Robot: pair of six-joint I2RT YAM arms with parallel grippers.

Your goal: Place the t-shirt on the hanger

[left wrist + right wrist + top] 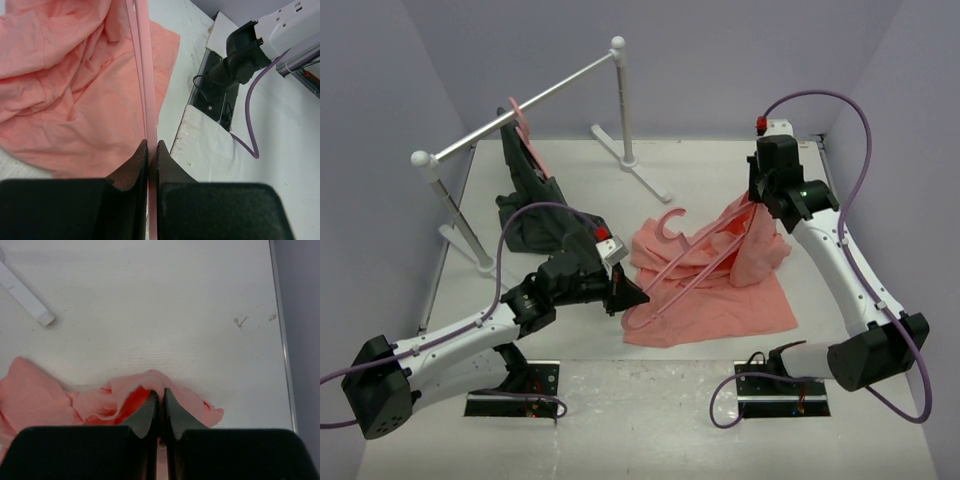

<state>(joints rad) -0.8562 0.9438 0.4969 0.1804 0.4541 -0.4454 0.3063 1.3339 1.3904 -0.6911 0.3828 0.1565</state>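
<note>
Along the near edge of the table (650,420), the strip between the two arm bases lay bare. Just beyond it, toward the left, the left gripper (628,294) was clamped tight on the hanger (145,75), its fingers together on the thin pink bar at the hanger's near corner. From there the hanger ran out diagonally over the t-shirt (720,300), with its hook past the cloth's far-left edge. Whether any part of it sat inside the shirt was hard to tell.

The t-shirt lay crumpled at mid-table, its near hem spread flat and its right edge close to the right arm. The right gripper (161,392) was pinched shut on a fold of it and held that fold raised above the table. Past it the table was open to the far right corner.

In the far left corner stood a clothes rack (520,105) with a dark grey garment (535,210) draped from it.
</note>
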